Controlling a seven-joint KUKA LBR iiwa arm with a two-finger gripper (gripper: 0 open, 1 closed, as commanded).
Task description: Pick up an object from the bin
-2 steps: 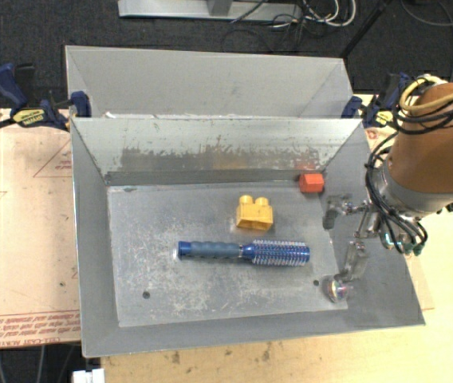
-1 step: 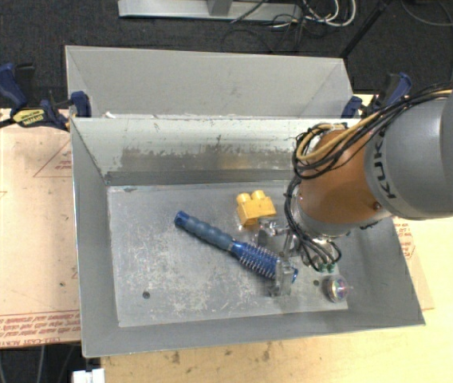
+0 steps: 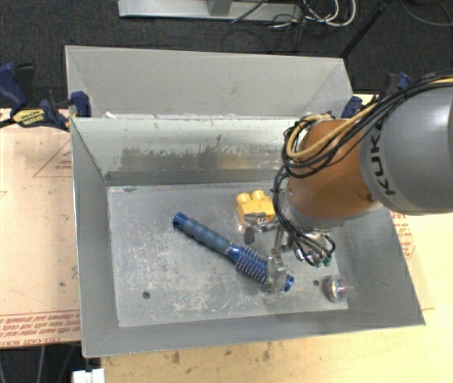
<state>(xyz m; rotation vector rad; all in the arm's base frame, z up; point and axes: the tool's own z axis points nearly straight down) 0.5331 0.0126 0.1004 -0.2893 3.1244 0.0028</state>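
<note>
end effector (image 3: 277, 276) at blue brush (image 3: 210, 242) head, grip state unclear, arm (image 3: 422, 154) marked kuka

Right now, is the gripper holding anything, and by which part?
Cannot be told. The gripper is down at the bristle end of the blue brush, but no clear hold shows.

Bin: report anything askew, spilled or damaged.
Nothing stands out. The blue brush lies slantwise on the bin floor, the hand at its bristle end; a yellow block and a small silvery round thing lie loose nearby, apparently intact.
</note>
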